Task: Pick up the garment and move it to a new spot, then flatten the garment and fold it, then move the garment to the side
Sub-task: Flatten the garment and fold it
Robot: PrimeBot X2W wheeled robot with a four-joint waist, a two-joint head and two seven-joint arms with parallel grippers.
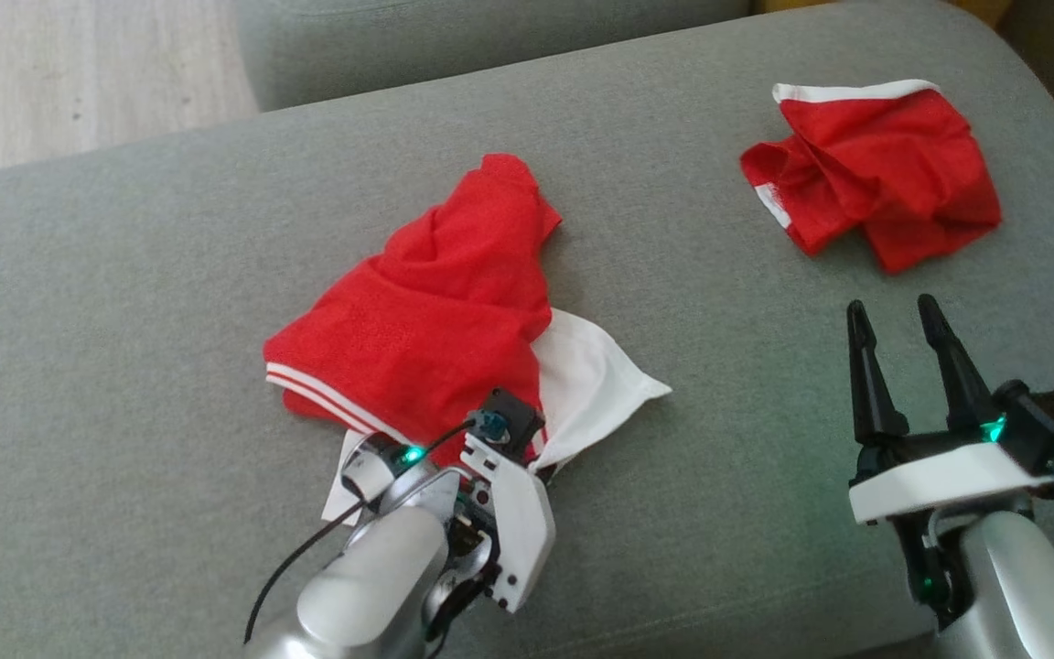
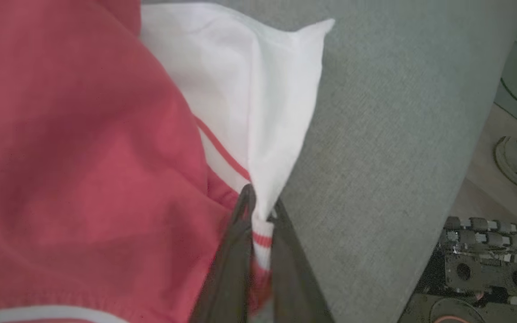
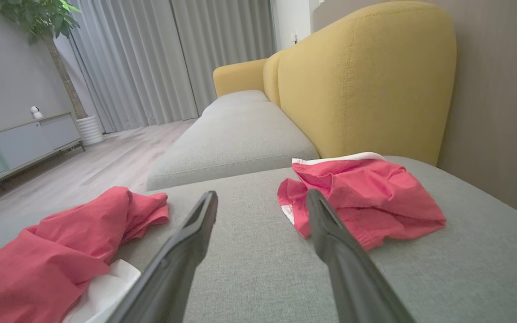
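A crumpled red garment (image 1: 426, 320) with white stripes and a white panel lies mid-cushion on the grey sofa (image 1: 124, 275). My left gripper (image 1: 513, 439) sits at its near edge. In the left wrist view that gripper (image 2: 260, 217) is shut on a pinch of the garment (image 2: 83, 157), at the striped hem by the white panel. My right gripper (image 1: 893, 316) hovers open and holds nothing, off to the right. In the right wrist view the right gripper (image 3: 262, 197) has its fingers spread above bare cushion, with the garment (image 3: 47, 255) at the lower left.
A second crumpled red garment (image 1: 884, 174) (image 3: 361, 197) lies at the far right of the cushion. A yellow backrest (image 3: 366, 76) rises behind it. Another grey cushion (image 3: 236, 139) extends beyond. Wooden floor (image 1: 51, 73) lies past the far left edge. A shoe (image 2: 516, 161) rests on the floor.
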